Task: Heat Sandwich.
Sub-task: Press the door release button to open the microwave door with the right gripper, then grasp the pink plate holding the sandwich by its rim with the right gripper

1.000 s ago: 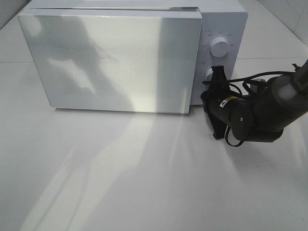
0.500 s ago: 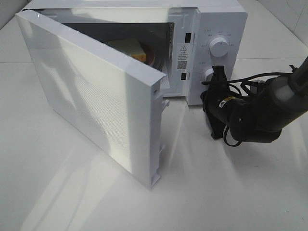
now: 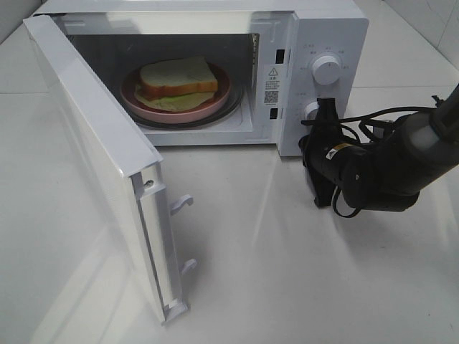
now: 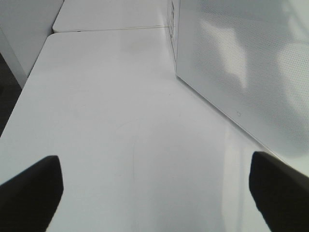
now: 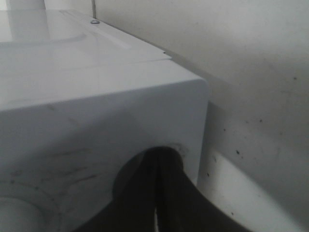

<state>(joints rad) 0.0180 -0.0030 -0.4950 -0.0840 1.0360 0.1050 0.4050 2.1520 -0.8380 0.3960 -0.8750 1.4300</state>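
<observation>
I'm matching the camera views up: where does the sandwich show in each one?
Exterior high: sandwich on the pink plate inside the open microwave.
Left wrist: not in it.
Right wrist: not in it.
Shared landmark: the microwave, door in left wrist, casing in right wrist.

The right arm comes in from the 3 o'clock edge of the high view, its thick black wrist lying low and nearly level. It bends there so that the right end effector points toward 9 o'clock, and its two fingers are pressed flat together. The left end effector shows only in its own wrist view, where its dark fingertips stand far apart, spread as wide as they go.
</observation>
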